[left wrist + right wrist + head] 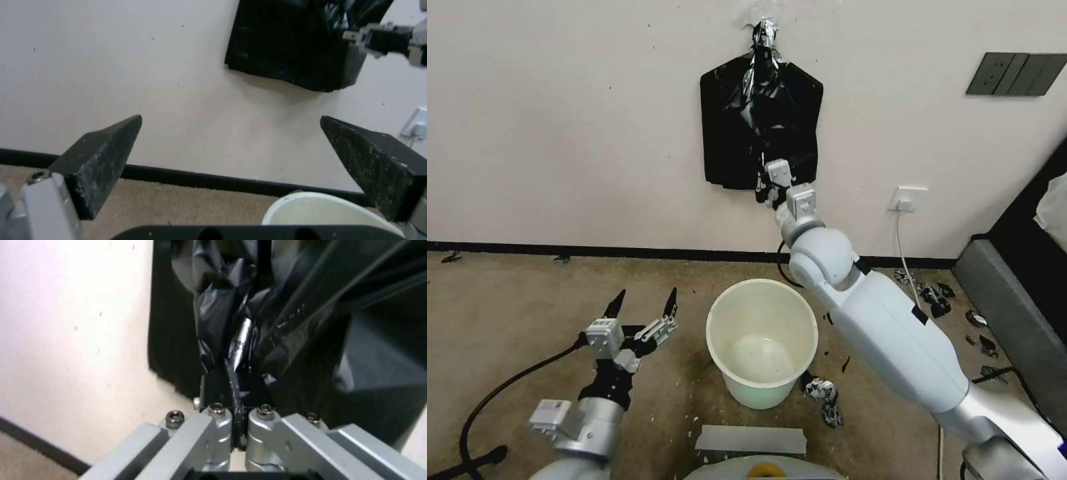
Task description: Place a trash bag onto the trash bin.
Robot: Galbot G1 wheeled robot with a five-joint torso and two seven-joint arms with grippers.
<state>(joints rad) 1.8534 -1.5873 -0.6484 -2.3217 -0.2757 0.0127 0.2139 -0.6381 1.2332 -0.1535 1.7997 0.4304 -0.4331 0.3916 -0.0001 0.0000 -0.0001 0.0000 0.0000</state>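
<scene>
While the right arm reaches up to the wall, the right tool [766, 189] is pressed together on a crinkled glossy fold of the trash bag [758, 80], near the lower edge of the flat black bag pack [724, 133] that hangs on the wall. In the right wrist view the 2 fingers [219, 386] are closed with thin black plastic pinched between them, and the trash bag [231, 316] rises from there in shiny folds in front of the pack. The bag's top is fixed high on the wall, above the pack.

The trash bin [762, 340] stands upright on the brown carpet floor, below the pack and just beside the right arm's elbow. No bag is on it; its inside is bare.

The left tool [642, 307] hovers well above the floor, to the left of the bin and apart from it. Its 2 black fingers [104, 150] are spread wide and hold nothing. In the left wrist view, the bin's rim [311, 206] appears between them, farther off.

Small black scraps [934, 293] lie on the floor to the right of the bin.
</scene>
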